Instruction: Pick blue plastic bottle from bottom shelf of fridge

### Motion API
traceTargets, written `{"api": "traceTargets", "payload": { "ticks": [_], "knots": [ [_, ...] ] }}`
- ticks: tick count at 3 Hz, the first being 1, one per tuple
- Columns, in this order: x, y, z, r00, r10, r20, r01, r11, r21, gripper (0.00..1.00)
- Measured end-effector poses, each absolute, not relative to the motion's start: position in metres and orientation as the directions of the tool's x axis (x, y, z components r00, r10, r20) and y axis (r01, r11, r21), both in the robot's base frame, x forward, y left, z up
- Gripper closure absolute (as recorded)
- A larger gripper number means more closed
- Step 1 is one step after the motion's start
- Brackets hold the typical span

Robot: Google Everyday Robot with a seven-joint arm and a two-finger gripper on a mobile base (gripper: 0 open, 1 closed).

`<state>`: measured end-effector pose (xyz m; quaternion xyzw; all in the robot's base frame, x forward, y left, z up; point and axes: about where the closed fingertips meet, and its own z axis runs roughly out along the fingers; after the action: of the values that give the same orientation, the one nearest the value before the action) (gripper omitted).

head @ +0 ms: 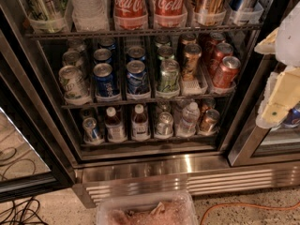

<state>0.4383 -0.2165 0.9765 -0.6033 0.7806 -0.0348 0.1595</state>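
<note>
The fridge stands open in front of me, with a black frame and a ribbed steel base. On its bottom shelf two small bottles with white caps, dark reddish-brown liquid and pale labels stand side by side: the blue plastic bottle and one just like it to its left. My gripper, cream and white, hangs at the right edge of the view. It is outside the fridge, level with the middle shelf and well to the right of and above the bottles. It holds nothing that I can see.
A clear water-like bottle and small cans share the bottom shelf. Cans fill the middle shelf, and Coca-Cola cans stand above. The open glass door is at the left. A clear plastic tub, an orange cable and black cables lie on the floor.
</note>
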Motion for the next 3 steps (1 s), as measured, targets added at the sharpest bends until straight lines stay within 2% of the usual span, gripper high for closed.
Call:
{"api": "traceTargets", "payload": {
  "ticks": [2, 3],
  "knots": [
    [0.438, -0.214, 0.978, -0.211, -0.949, -0.234, -0.921, 0.273, -0.278, 0.0],
    [0.411, -0.204, 0.97, -0.182, -0.931, -0.317, -0.905, 0.285, -0.317, 0.0]
  ]
}}
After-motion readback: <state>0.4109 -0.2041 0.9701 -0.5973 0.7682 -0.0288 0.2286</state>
